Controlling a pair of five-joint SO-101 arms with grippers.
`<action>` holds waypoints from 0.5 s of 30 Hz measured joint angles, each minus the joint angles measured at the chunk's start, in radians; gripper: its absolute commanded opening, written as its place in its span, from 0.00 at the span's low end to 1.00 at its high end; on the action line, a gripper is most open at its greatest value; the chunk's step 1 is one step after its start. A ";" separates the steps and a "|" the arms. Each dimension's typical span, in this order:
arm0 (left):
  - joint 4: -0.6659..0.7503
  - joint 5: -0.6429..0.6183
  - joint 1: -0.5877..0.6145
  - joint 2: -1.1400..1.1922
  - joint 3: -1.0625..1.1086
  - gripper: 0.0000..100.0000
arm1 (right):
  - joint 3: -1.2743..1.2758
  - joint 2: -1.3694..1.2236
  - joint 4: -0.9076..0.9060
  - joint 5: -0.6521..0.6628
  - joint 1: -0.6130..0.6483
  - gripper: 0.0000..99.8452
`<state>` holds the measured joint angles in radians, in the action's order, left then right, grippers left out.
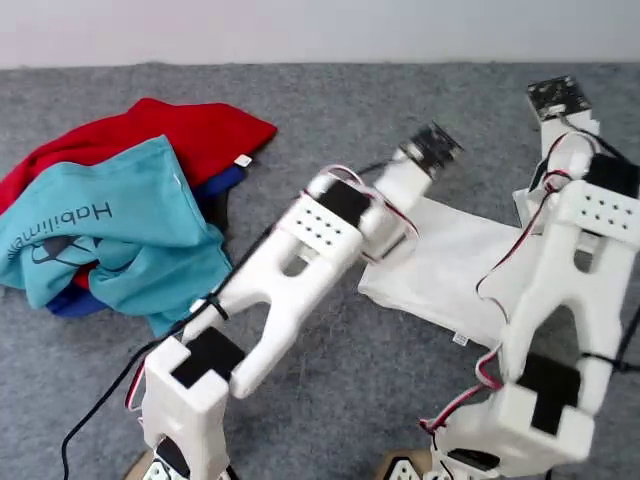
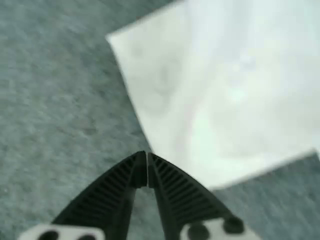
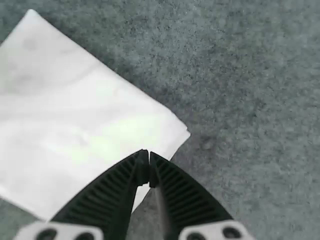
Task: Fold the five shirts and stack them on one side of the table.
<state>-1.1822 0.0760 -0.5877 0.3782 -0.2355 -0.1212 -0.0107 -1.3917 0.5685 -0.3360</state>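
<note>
A folded white shirt lies flat on the grey felt at the right of centre. My left gripper is shut and empty, its tips just above one long edge of the white shirt. My right gripper is also shut with nothing in it, over a corner of the white shirt. In the high view the left arm slants in from the front left, and the right arm stands at the shirt's right side. A loose pile of shirts, teal over red and blue, sits at the left.
Grey felt covers the whole table. A black cable runs along the front left beside the left arm's base. Open felt lies behind the white shirt and between the pile and the arms.
</note>
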 measured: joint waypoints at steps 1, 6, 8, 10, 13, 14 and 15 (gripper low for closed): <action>0.048 -0.021 0.017 0.018 -0.002 0.01 | 0.000 0.026 -0.038 0.000 0.000 0.01; 0.212 -0.135 0.035 0.216 -0.092 0.01 | 0.014 0.052 -0.199 0.000 0.000 0.01; 0.224 -0.189 0.028 0.311 -0.190 0.01 | 0.066 0.052 -0.203 -0.029 -0.006 0.01; 0.216 -0.239 0.011 0.407 -0.321 0.01 | 0.149 0.049 -0.175 -0.078 -0.018 0.01; 0.155 -0.284 -0.009 0.551 -0.529 0.01 | 0.316 0.044 -0.083 -0.133 -0.015 0.01; 0.130 -0.292 -0.008 0.600 -0.595 0.01 | 0.377 0.043 -0.035 -0.147 -0.018 0.01; 0.109 -0.293 -0.002 0.651 -0.663 0.01 | 0.440 0.043 0.011 -0.158 -0.025 0.01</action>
<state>-1.0733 -0.2171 -0.5892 1.0288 -0.8984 0.3191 0.0322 -1.3809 0.4104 -0.3606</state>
